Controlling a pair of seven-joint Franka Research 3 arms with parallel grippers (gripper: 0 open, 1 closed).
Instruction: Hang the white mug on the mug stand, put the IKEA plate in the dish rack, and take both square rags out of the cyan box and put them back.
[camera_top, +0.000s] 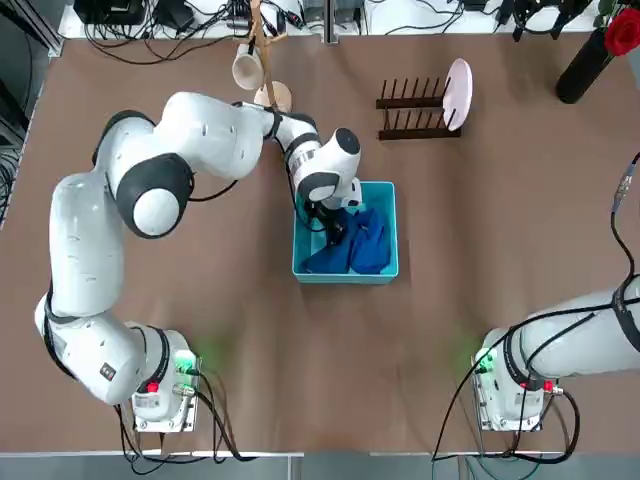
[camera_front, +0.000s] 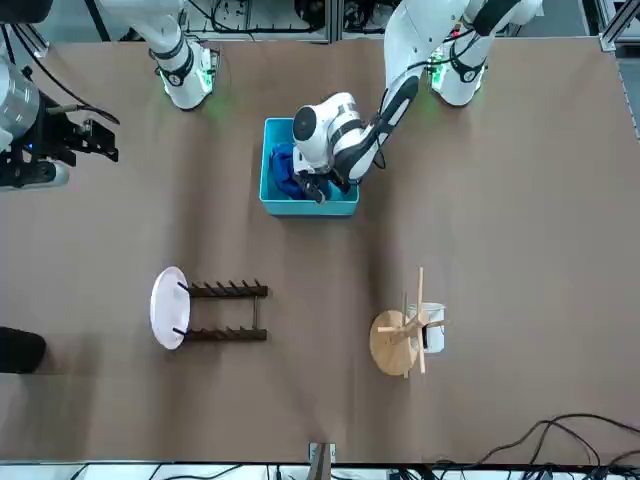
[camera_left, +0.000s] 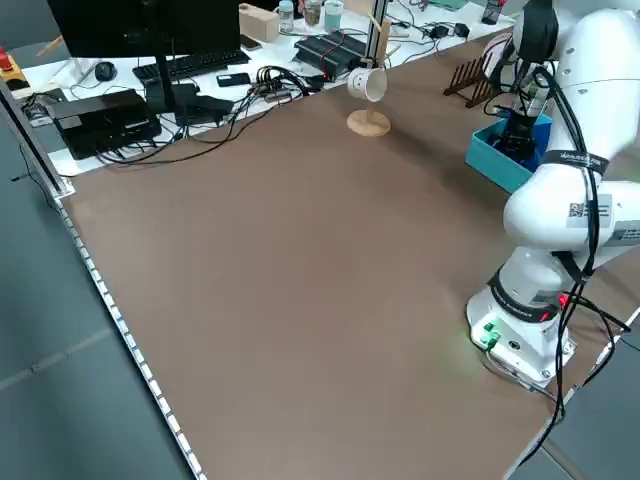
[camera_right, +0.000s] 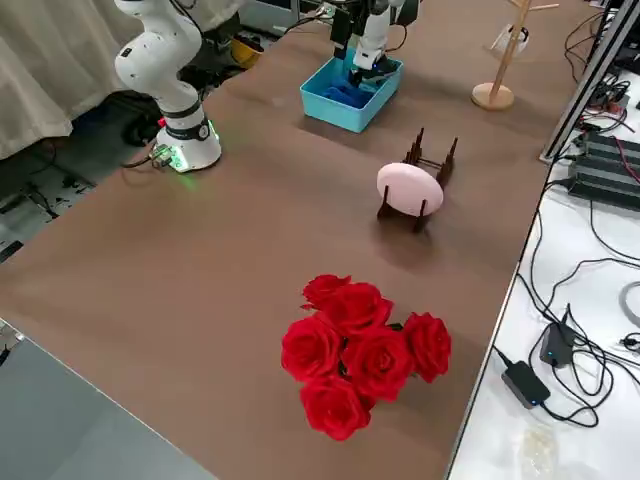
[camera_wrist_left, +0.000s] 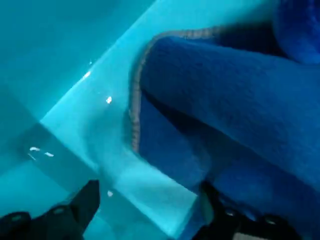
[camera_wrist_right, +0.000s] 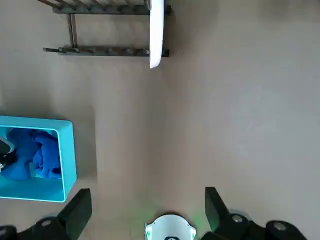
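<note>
Cyan plastic, square and low-walled, the box (camera_top: 396, 235) is our landmark, with the soft dark-blue cloth rags (camera_top: 372, 243) bunched inside it. Our left gripper (camera_wrist_left: 150, 185) is down in the box with its fingers parted, one against the cloth and the other over bare plastic; we see nothing gripped. Our right gripper (camera_wrist_right: 149, 191) waits well off to the box's right, fingers wide and empty.

Beyond the box, to its left, the small white ceramic mug (camera_top: 248, 67) hangs on the light-wood branched stand (camera_front: 388, 350). Beyond it and to the right, the round white plate (camera_top: 458, 95) stands upright in the dark-brown pronged rack (camera_top: 420, 132).

We judge the rag work is in hand, though whether we are picking or releasing we cannot tell. To pick, we should straddle one raised fold, pinch only that layer and lift slowly; to release, clear the cloth before rising, lest it snag.
</note>
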